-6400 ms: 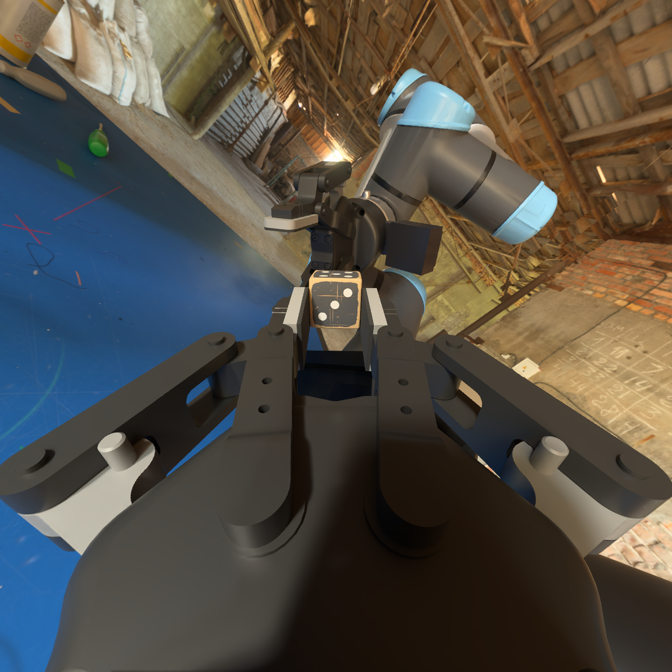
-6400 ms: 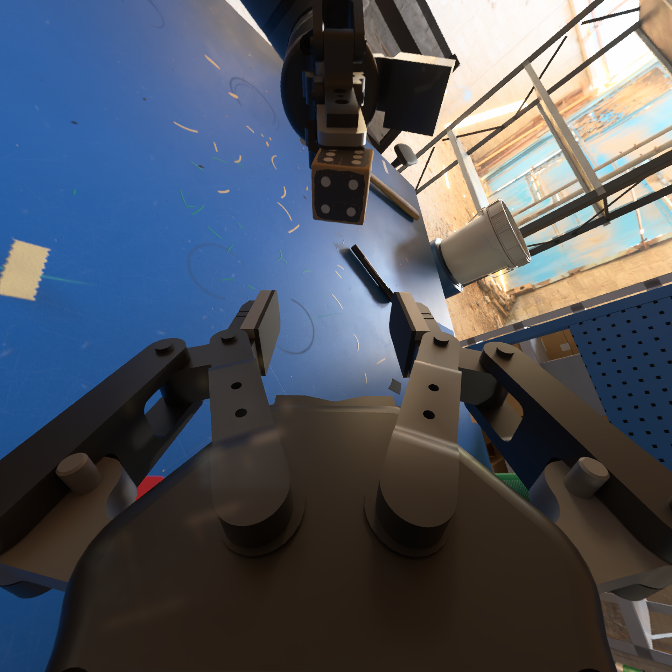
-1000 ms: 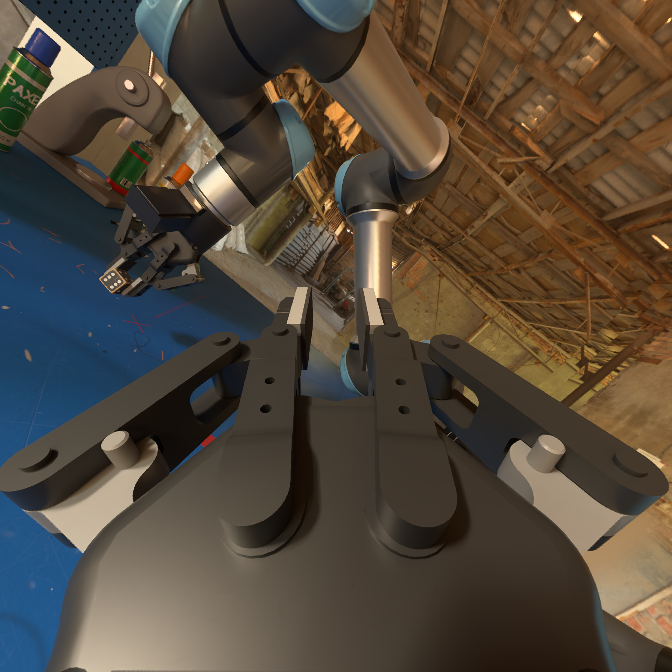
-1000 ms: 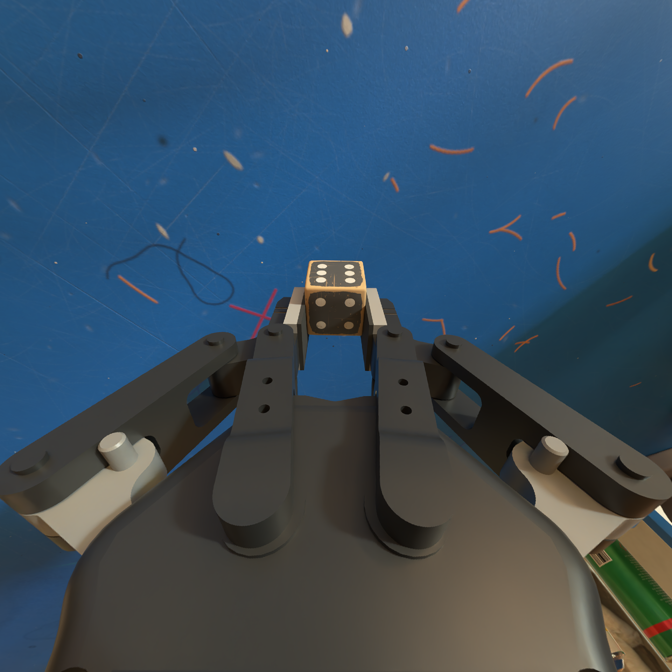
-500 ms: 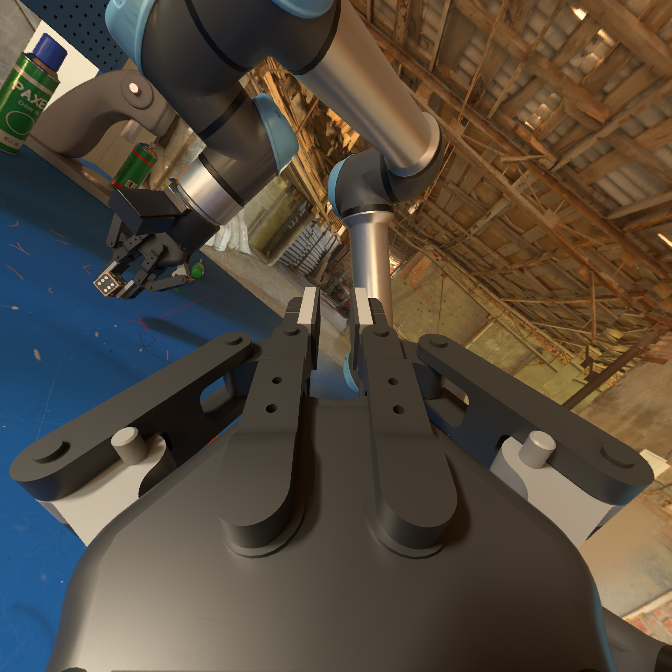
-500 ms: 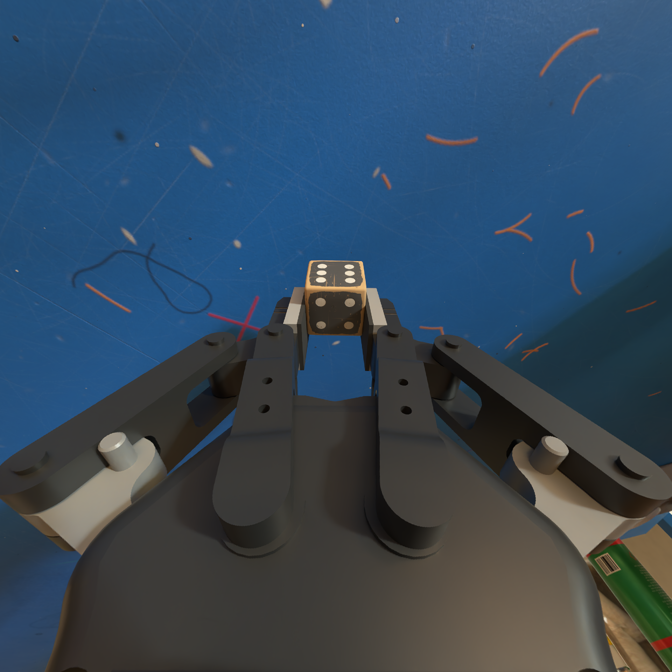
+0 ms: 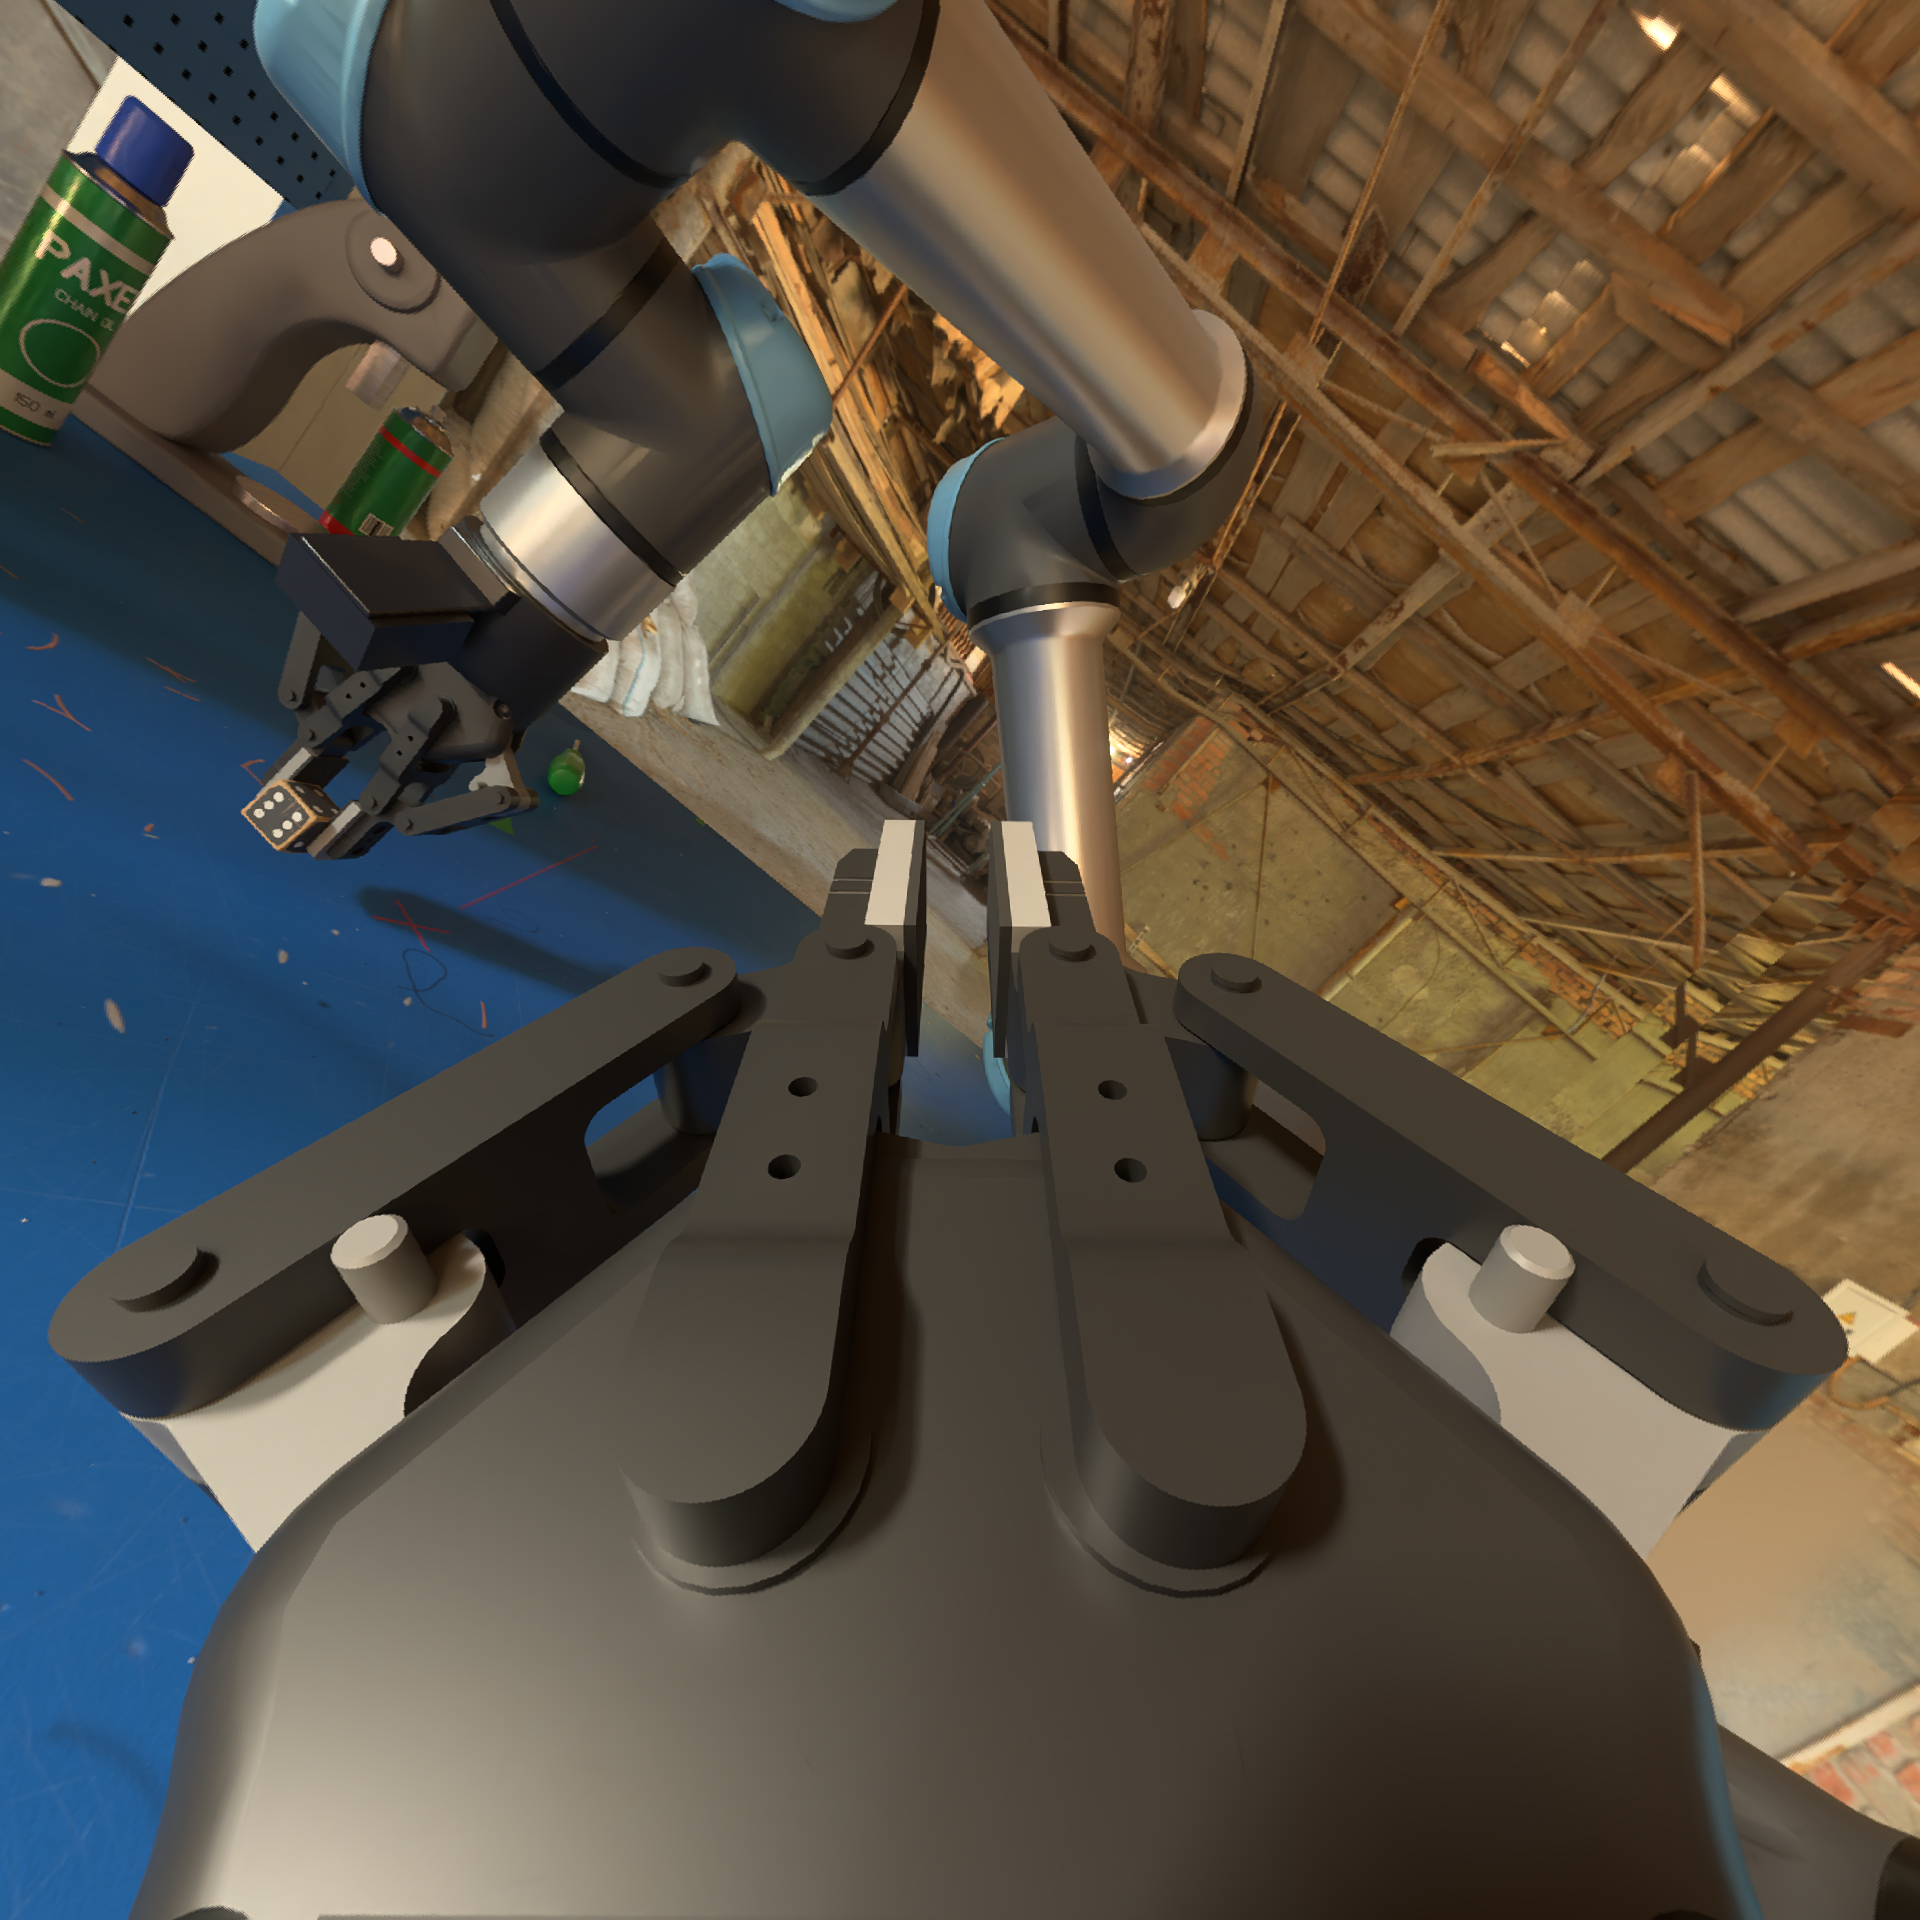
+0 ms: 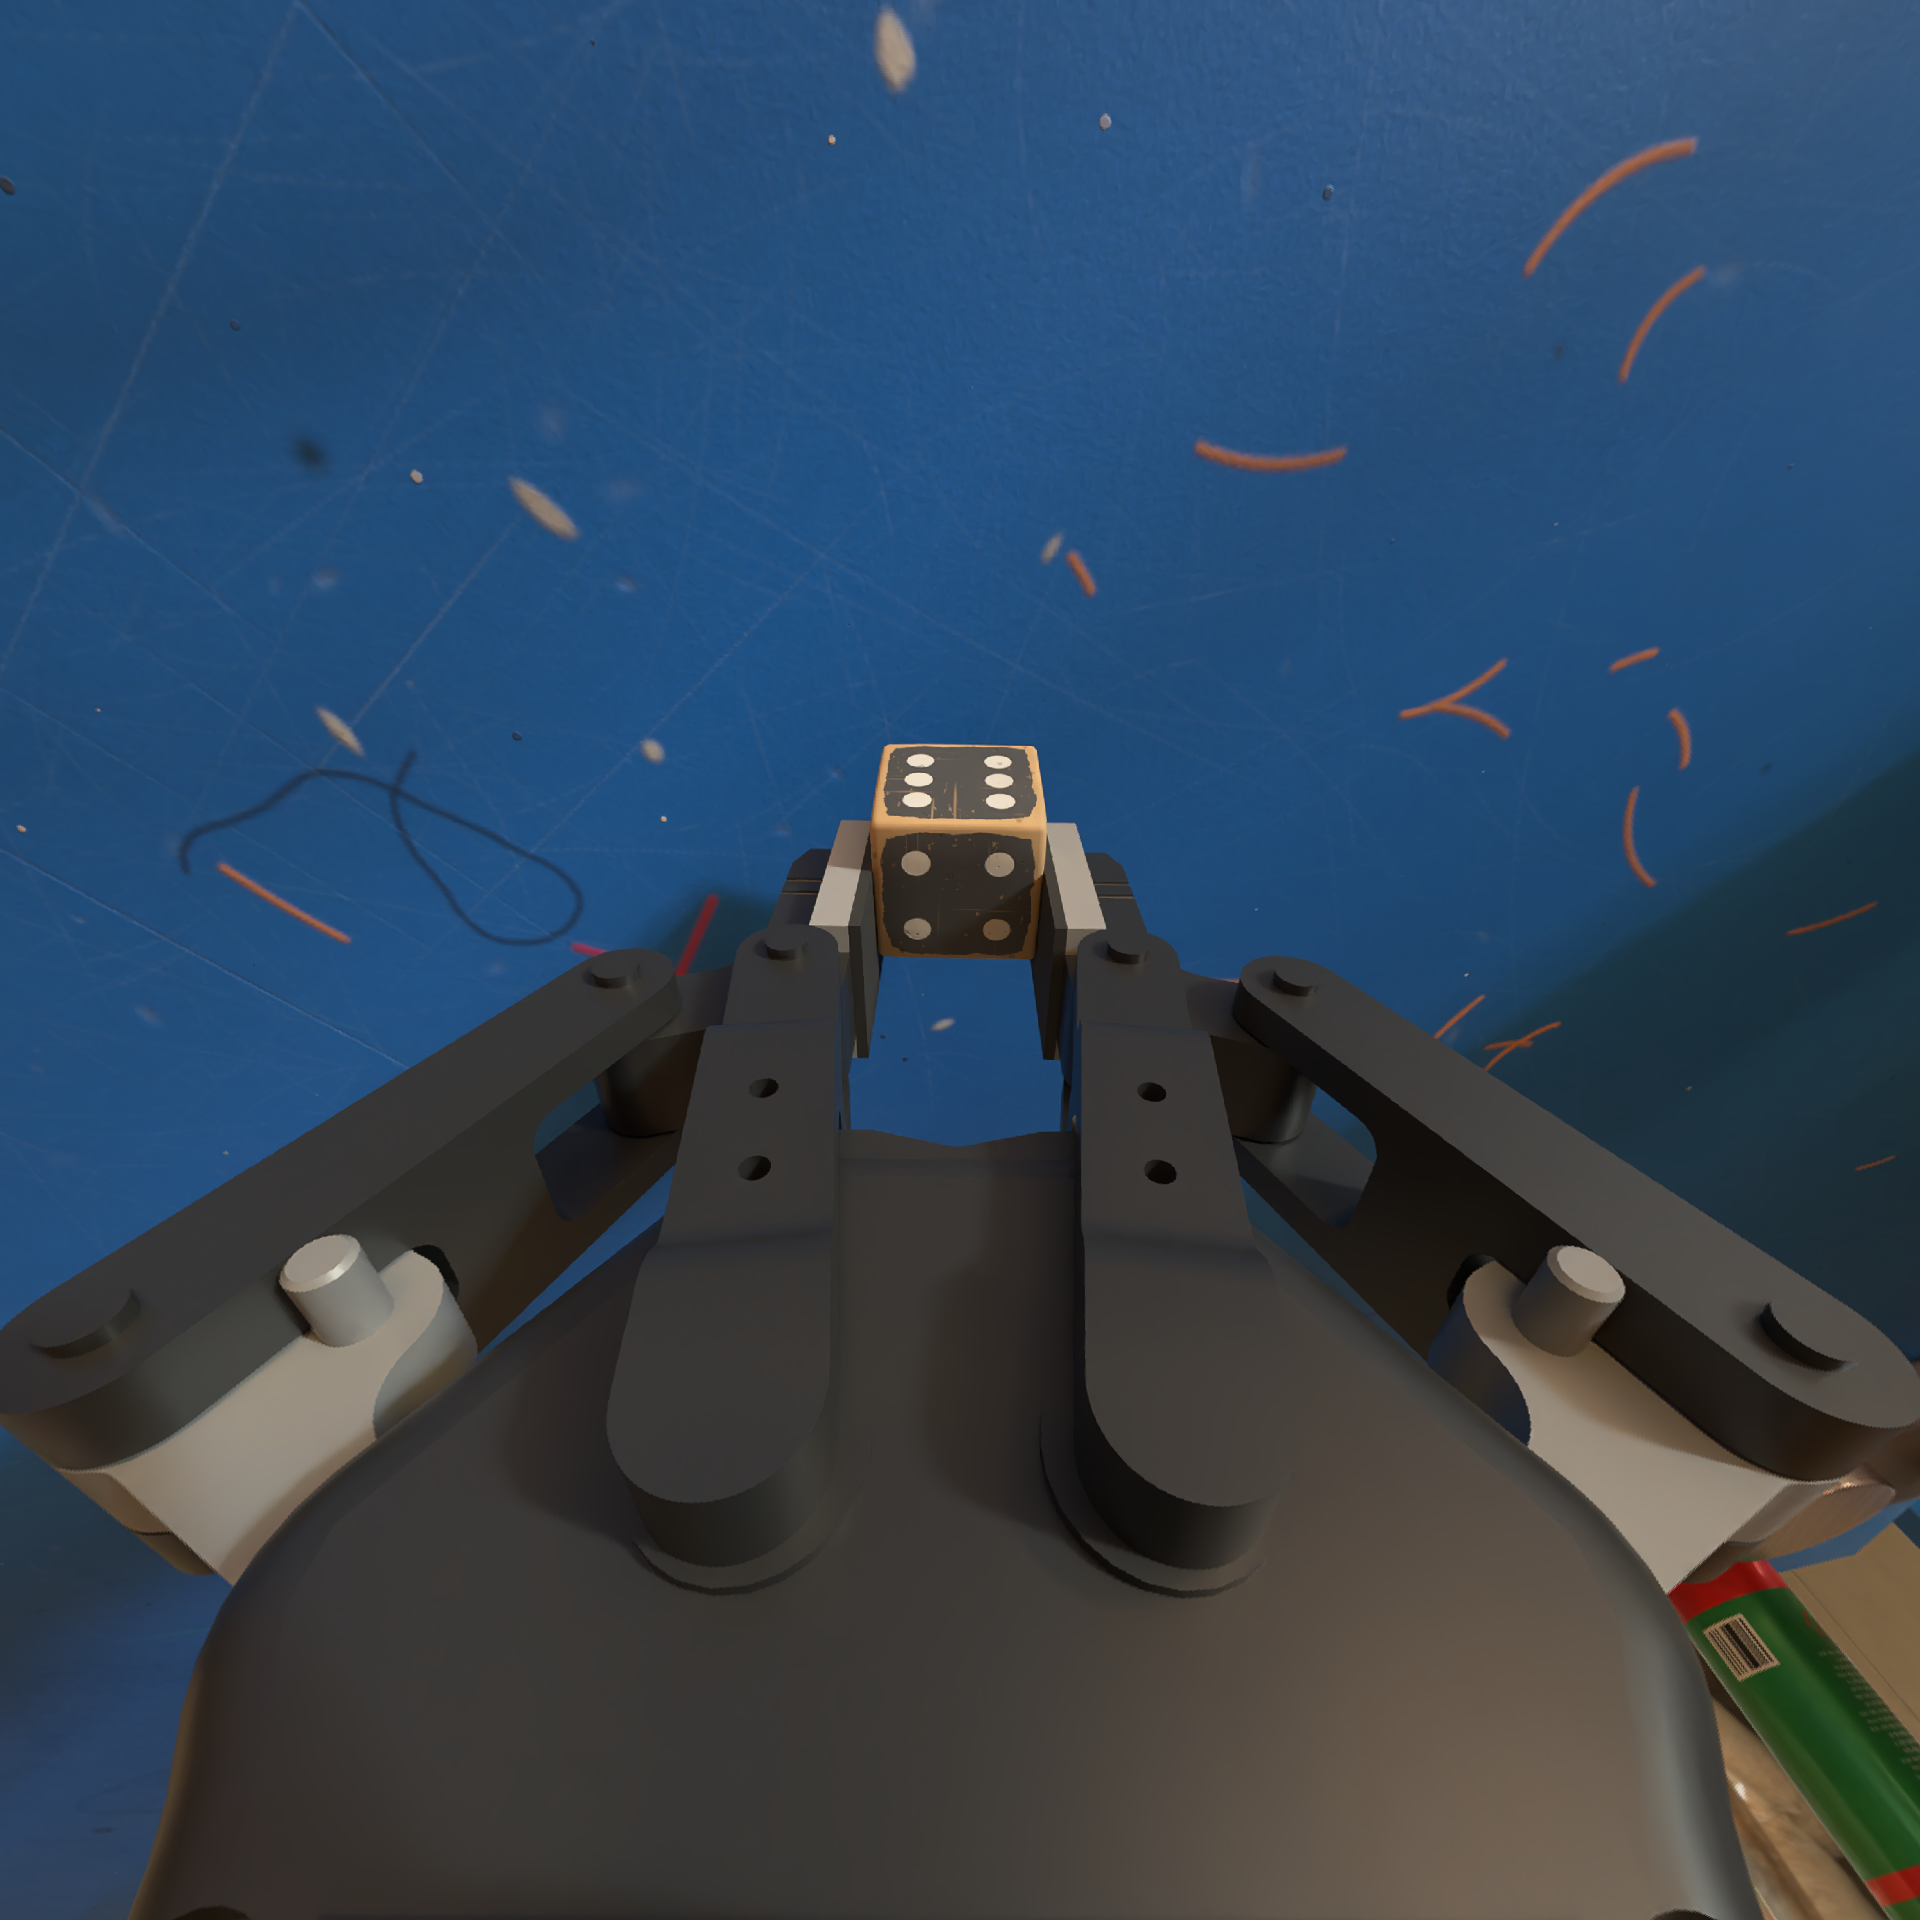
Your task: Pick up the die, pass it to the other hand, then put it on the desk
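The die (image 8: 956, 852), black with white pips and worn tan edges, is held between my right gripper's (image 8: 956, 883) pads. The right gripper is shut on it, just above the blue desk (image 8: 935, 416). In the left wrist view the right gripper (image 7: 301, 821) with the die (image 7: 278, 814) shows far off at the left, low over the desk (image 7: 208, 1039). My left gripper (image 7: 957, 878) is empty, its pads drawn almost together with a narrow gap. It is raised and points past the desk edge.
The right arm (image 7: 935, 208) spans the upper left. Two green spray cans (image 7: 73, 270) (image 7: 390, 468) and a grey curved bracket (image 7: 260, 332) stand at the desk's far side. A small green object (image 7: 566, 774) lies near the edge. A green can (image 8: 1829, 1745) lies at the lower right.
The left gripper let go of the die and its fingers have drawn nearly together. The right gripper now holds the die and has come a little nearer the desk.
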### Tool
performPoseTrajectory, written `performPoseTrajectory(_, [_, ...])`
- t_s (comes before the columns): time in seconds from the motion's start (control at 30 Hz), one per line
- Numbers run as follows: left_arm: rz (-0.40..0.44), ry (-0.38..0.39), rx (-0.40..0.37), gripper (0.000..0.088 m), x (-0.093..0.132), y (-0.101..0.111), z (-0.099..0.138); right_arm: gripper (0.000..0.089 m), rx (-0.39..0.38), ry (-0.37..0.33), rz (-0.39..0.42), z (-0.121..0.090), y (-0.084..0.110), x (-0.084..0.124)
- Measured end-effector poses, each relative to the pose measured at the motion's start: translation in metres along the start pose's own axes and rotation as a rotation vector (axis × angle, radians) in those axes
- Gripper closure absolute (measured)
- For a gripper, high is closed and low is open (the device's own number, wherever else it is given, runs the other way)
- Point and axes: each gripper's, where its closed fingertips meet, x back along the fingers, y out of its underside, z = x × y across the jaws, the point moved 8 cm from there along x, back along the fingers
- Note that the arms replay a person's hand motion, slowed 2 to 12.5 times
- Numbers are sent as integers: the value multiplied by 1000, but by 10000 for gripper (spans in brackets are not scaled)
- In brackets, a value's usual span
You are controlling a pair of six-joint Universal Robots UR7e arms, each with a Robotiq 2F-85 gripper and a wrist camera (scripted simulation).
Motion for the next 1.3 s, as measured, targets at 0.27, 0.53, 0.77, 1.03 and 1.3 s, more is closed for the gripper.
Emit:
performPoseTrajectory(0.27, [-4, 1, 0, 774, 0, 0, -1, 643, 1, 5, 0, 2, -4, -3])
performPoseTrajectory(0.53, [-8, 2, 0, 775, 0, 0, -1, 643, 6, 16, 12, 3, -8, -3])
performPoseTrajectory(0.77, [-10, 1, -2, 776, 0, 0, -1, 643, 8, 32, 26, 4, -10, -1])
performPoseTrajectory(1.03, [-12, 2, -7, 778, 1, 0, 0, 643, 12, 44, 50, 4, -12, 1])
performPoseTrajectory(1.3, [-13, 5, -11, 779, 1, 0, 1, 643, 26, 60, 64, 3, -14, 1])
